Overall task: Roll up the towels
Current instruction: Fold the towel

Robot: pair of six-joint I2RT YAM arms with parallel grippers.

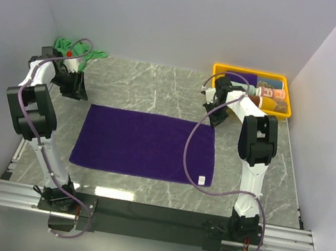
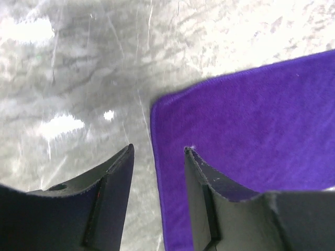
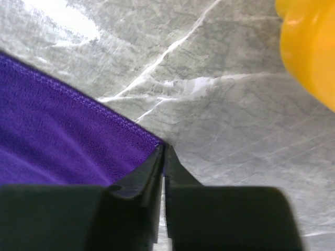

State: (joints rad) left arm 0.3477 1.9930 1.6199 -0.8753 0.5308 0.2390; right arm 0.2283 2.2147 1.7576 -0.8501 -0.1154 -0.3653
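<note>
From above, the purple towel (image 1: 145, 144) was seen flat mid-table, the green towel (image 1: 80, 50) bunched far left. At the left wrist, the left gripper (image 2: 158, 149) was held part open above and short of one far corner. At the right wrist, the right gripper (image 3: 164, 146) was pinched shut on the other far corner. Corner-grasping was judged underway; the left pinch was needed next

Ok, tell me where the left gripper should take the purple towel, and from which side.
Probably its far left corner, coming from the far left over the bare table so one finger slips under the hem. The purple towel lies flat, so only an edge can be pinched. The open left gripper is still in the air short of that hem, and the right gripper is shut on the far right corner.
</note>
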